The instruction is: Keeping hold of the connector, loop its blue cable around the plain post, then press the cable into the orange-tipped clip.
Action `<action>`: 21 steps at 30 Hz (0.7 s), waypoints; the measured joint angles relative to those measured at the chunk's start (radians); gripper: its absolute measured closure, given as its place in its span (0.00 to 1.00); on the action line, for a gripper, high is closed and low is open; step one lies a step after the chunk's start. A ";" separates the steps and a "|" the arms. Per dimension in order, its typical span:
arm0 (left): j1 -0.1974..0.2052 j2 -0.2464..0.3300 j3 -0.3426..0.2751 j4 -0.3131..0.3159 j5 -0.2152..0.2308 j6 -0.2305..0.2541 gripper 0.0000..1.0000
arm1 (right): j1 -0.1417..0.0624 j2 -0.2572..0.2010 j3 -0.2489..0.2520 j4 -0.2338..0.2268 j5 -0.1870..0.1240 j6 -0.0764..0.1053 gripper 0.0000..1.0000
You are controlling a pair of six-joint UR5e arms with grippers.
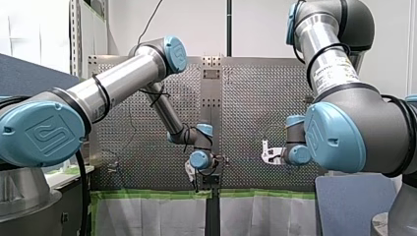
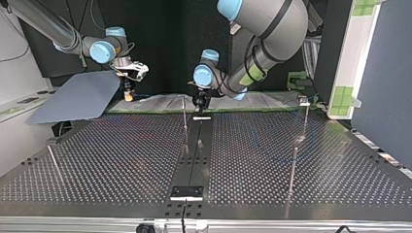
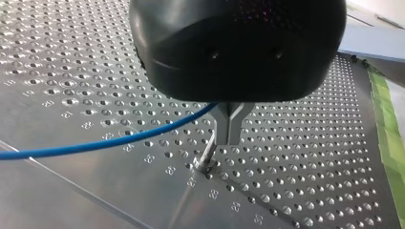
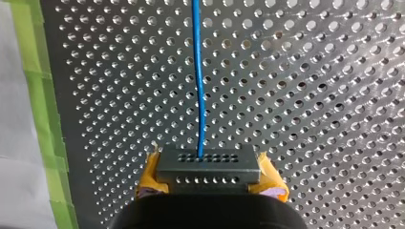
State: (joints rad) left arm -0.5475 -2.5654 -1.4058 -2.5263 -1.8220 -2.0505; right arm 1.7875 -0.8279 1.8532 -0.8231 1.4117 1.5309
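One connector (image 4: 208, 164), one blue cable (image 4: 198, 71), right tool (image 4: 210, 180) gripping connector.

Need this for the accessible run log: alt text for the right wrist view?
My right gripper clamps a grey connector between its yellow pads, and the connector's blue cable runs straight ahead over the perforated table. Green tape lines the table's edge to one side of the gripper.

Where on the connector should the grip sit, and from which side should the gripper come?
Across the two short ends of the connector, coming from its back, opposite the face where the blue cable leaves. The block is long and flat-sided, so the ends give parallel faces, and the cable runs free ahead. My right gripper holds it that way, yellow pads on each end.
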 joint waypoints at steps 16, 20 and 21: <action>0.002 -0.024 0.001 0.011 0.006 -0.005 1.00 | -0.005 0.060 -0.041 0.001 0.000 0.003 1.00; 0.009 -0.025 0.012 0.012 0.013 -0.009 1.00 | -0.007 0.066 -0.070 0.018 0.000 0.005 1.00; 0.011 -0.026 0.014 0.013 0.014 -0.010 1.00 | -0.008 0.067 -0.077 0.021 0.000 0.006 1.00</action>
State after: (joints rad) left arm -0.5368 -2.5909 -1.3917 -2.5137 -1.8081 -2.0600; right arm 1.7798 -0.7611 1.7762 -0.8019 1.4113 1.5370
